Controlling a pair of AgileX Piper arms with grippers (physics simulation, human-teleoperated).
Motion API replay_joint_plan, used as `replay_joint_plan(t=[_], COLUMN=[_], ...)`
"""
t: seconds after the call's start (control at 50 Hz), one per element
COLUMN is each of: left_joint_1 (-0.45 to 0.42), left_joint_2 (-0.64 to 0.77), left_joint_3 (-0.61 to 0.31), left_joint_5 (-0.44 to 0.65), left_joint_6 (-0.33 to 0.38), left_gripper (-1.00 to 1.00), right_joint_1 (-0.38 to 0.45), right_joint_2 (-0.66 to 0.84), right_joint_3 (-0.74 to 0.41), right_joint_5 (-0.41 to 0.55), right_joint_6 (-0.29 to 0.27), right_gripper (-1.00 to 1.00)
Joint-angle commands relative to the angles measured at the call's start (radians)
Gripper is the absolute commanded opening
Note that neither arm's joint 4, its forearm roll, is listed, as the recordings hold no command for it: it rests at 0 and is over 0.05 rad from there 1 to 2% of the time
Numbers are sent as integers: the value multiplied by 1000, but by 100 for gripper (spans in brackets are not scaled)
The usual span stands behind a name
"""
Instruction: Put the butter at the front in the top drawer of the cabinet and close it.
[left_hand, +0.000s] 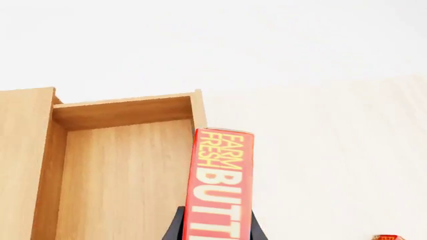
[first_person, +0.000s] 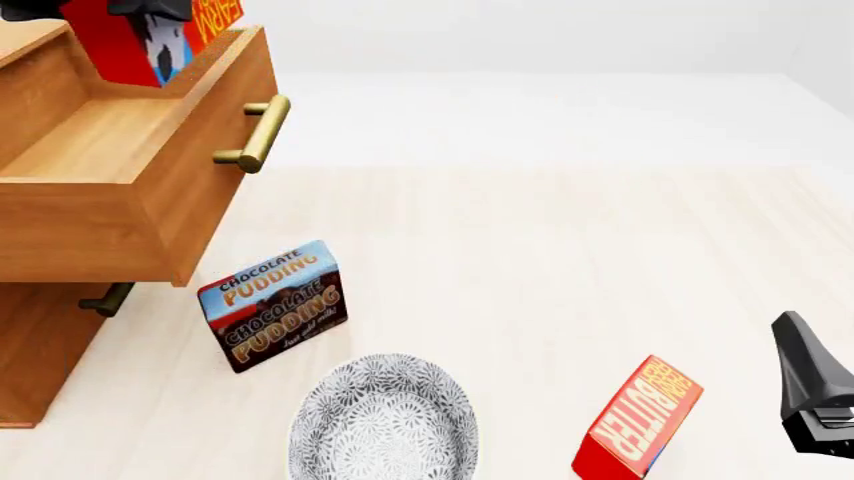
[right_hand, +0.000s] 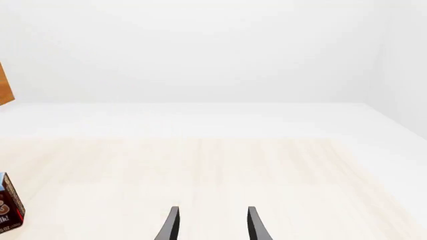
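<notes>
The left gripper (left_hand: 215, 231) is holding the small red butter carton (left_hand: 220, 185) over the open honey-brown top drawer (first_person: 107, 140); next, I'd say, lowering and release. The right gripper (right_hand: 211, 225) is idling, fingers apart.

The open top drawer (first_person: 120, 140) has bare floor; the pudding box (first_person: 274, 305) and bowl (first_person: 384, 428) crowd the table below it.

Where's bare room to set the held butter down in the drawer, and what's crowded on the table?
The top drawer floor shows bare, below the butter in the left gripper. Crowded: chocolate pudding box, bowl, second butter carton. Bare tabletop beyond them.
</notes>
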Motion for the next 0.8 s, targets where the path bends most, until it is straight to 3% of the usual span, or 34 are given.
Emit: replay_joint_plan(t=[0.02, 0.6, 0.8], left_joint_1=[62, 198, 235], left_joint_2=[-68, -215, -193], left_joint_3=[48, 217, 205], left_joint_5=[-7, -26, -16], left_joint_6=[5, -46, -35], left_gripper=[-100, -100, -100], right_joint_1=[0, -1, -2], right_joint_2=[-2, -4, -4], right_joint_3=[0, 0, 0], right_joint_5=[1, 4, 3], right_joint_6=[-1, 0, 0], right_gripper=[100, 100, 100])
